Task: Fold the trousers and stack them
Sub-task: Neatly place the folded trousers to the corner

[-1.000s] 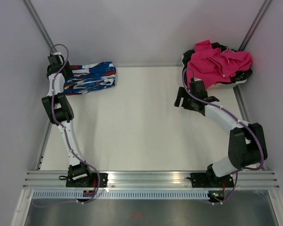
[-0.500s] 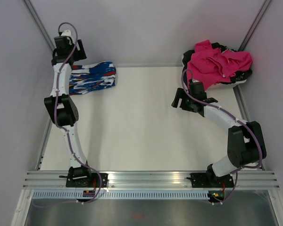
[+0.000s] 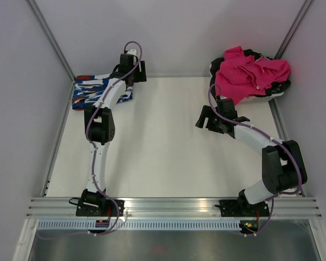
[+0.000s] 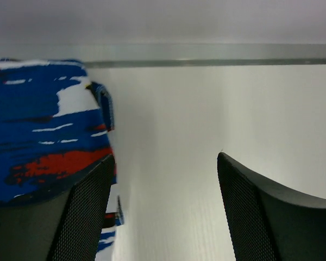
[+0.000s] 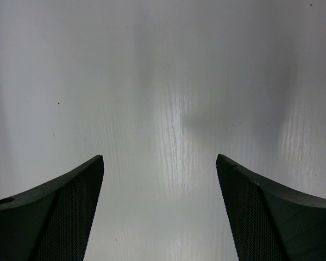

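Trousers [image 3: 86,93] lay folded in the far-left corner of the table [image 3: 163,157], out of the work area, I'd say?

— Agreed. Left gripper [image 4: 164,157] hung just beside them, jaws spread, holding nothing. Right gripper [image 5: 160,160] was spread too, over bare tabletop, probably parked clear.

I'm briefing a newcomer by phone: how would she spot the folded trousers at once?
Take the white table and go to its far left corner. The trousers lie there as a flat folded rectangle. They are royal blue with white, red and black streaks, unlike the crumpled pink heap in the far right corner.
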You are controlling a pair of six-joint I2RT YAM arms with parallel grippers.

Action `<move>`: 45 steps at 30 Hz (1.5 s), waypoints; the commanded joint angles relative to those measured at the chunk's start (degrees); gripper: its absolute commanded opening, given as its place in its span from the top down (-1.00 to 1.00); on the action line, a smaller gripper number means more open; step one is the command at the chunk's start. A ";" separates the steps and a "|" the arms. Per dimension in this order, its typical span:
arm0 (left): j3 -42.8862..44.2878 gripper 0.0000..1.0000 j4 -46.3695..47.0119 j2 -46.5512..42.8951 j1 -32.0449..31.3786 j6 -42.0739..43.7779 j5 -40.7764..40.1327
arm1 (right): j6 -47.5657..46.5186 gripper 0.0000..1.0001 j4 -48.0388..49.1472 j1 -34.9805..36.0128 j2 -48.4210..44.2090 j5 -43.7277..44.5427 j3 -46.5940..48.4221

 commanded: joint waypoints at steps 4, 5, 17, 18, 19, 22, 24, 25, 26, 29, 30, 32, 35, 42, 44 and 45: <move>-0.13 -0.58 1.34 2.18 2.85 -5.01 -2.01 | 0.03 -0.82 2.06 0.25 -3.23 -1.21 -2.14; 0.04 -0.57 1.17 2.53 2.85 -4.31 -2.54 | -0.06 -0.82 2.15 0.25 -3.23 -1.30 -2.32; 3.81 -0.37 -8.13 5.51 -0.58 6.59 -10.70 | 0.29 -0.82 3.20 0.25 -2.71 -2.35 -3.64; 4.35 -0.44 -11.28 5.52 -0.76 6.94 -11.41 | 0.29 -0.82 3.29 0.16 -2.71 -2.26 -3.64; 4.44 -0.44 -12.36 5.26 -0.84 7.03 -11.85 | 0.38 -0.82 3.38 0.24 -2.71 -2.35 -3.73; 3.83 -0.47 -15.79 5.34 -0.85 9.13 -15.19 | 0.91 -0.82 4.08 0.25 -2.18 -3.14 -3.99; 3.12 -0.46 -17.19 5.60 -0.76 10.10 -19.23 | 0.82 -0.82 4.09 0.24 -2.18 -3.23 -4.17; 2.60 -0.46 -17.46 5.78 -0.76 10.80 -20.11 | 0.74 -0.82 3.91 0.25 -2.27 -3.14 -4.25; 1.72 -0.44 -17.81 6.04 -0.84 11.86 -20.90 | 0.47 -0.82 3.56 0.16 -2.53 -2.97 -4.34; -0.04 -0.29 -17.91 6.39 -0.67 12.30 -21.79 | 0.29 -0.82 3.21 0.16 -2.88 -2.61 -4.43; -0.39 -0.14 -17.82 6.48 -0.67 12.31 -22.31 | 0.47 -0.82 3.21 0.16 -2.88 -2.61 -4.52; -1.10 -0.04 -17.12 6.75 -0.67 13.18 -23.28 | 0.65 -0.82 3.29 0.16 -3.14 -2.79 -4.43; -1.89 0.20 -16.07 7.27 -0.67 14.94 -23.99 | 0.65 -0.81 3.21 0.25 -3.76 -2.53 -4.60; -4.34 0.52 -17.47 6.84 -0.67 15.65 -22.50 | 0.65 -0.81 2.77 0.24 -4.46 -1.91 -4.78; -7.67 0.53 -16.24 4.65 -0.76 15.56 -22.14 | 0.73 -0.82 2.68 0.24 -4.55 -2.00 -4.87; -8.91 0.54 -15.80 3.77 -0.76 15.56 -21.79 | 0.73 -0.81 2.68 0.25 -4.55 -2.09 -4.96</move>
